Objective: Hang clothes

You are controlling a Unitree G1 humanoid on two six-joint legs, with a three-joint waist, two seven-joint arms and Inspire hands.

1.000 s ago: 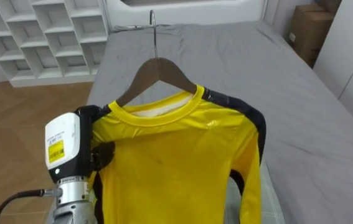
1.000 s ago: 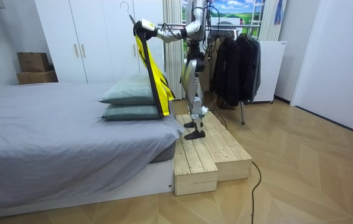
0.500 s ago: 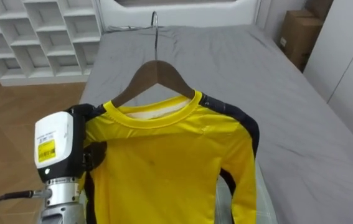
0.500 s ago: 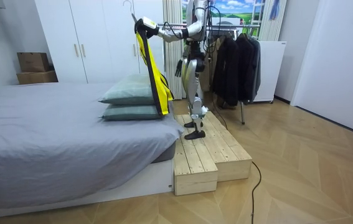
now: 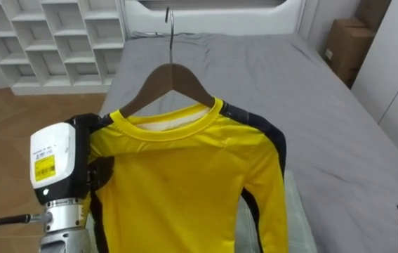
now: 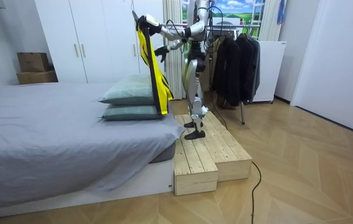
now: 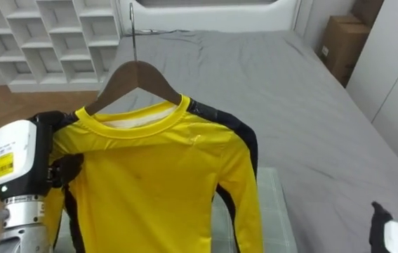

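Observation:
A yellow long-sleeved shirt (image 5: 184, 183) with dark side panels hangs on a wooden hanger (image 5: 174, 74) whose metal hook (image 5: 168, 21) points up. My left hand (image 5: 62, 169) is held out over the bed, its dark fingers (image 5: 100, 174) curled round the hanger's left end under the shirt's shoulder. In the room view I stand on a wooden platform (image 6: 204, 155) at the bed's foot end, holding the shirt (image 6: 151, 68) high. My right hand (image 7: 388, 232) peeks in at the lower right edge and is raised in front of my body (image 6: 161, 50).
A grey bed (image 5: 269, 77) stretches ahead, with pale pillows (image 5: 295, 221) under the shirt. White cubby shelves (image 5: 51, 35) stand at the left, a cardboard box (image 5: 349, 42) at the right. A rack of dark clothes (image 6: 232, 59) stands behind me.
My right arm has swung up from my side to chest height, and its hand now enters the eye views' lower right. The shirt is held slightly higher.

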